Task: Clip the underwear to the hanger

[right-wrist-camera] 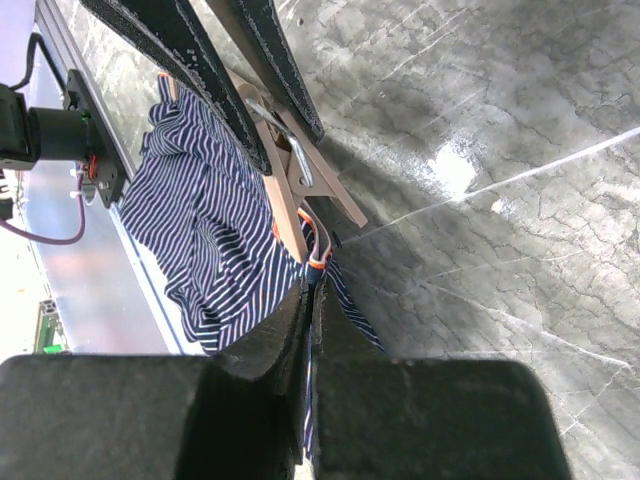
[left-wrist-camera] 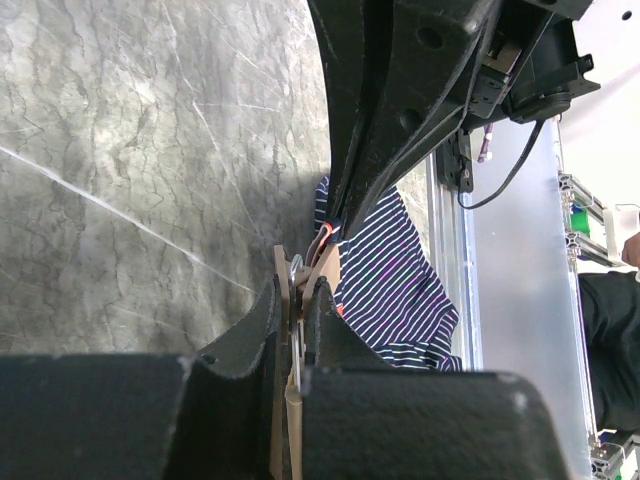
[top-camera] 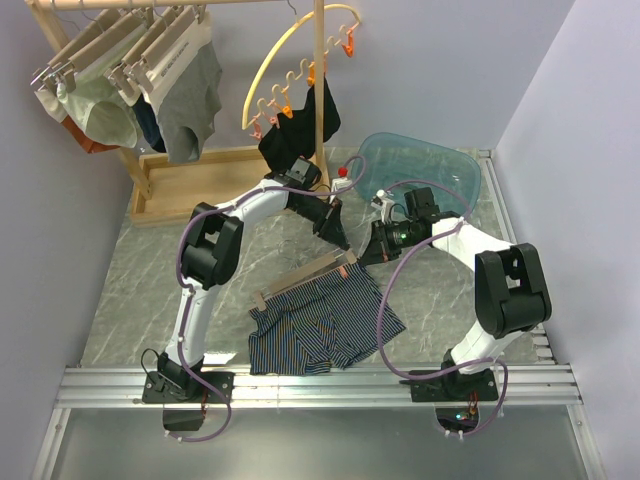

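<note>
Top external view shows the underwear (top-camera: 320, 335) spread on the tabletop (top-camera: 140, 280) in front of the arms, with the hanger (top-camera: 300, 283) across its upper edge. The left gripper (left-wrist-camera: 293, 297) has its jaws closed on the right end of the hanger, at the clip (right-wrist-camera: 300, 172). The right gripper (right-wrist-camera: 311, 295) has its jaws closed on a thin fold of the underwear edge, just beside that clip.

In my judgement there are several risks. The cloth may slip from this small pinch before it enters the clip. The clip may then bite too little cloth. The hanger may also turn in the left jaws, and the two grippers are so near that they may collide.
</note>
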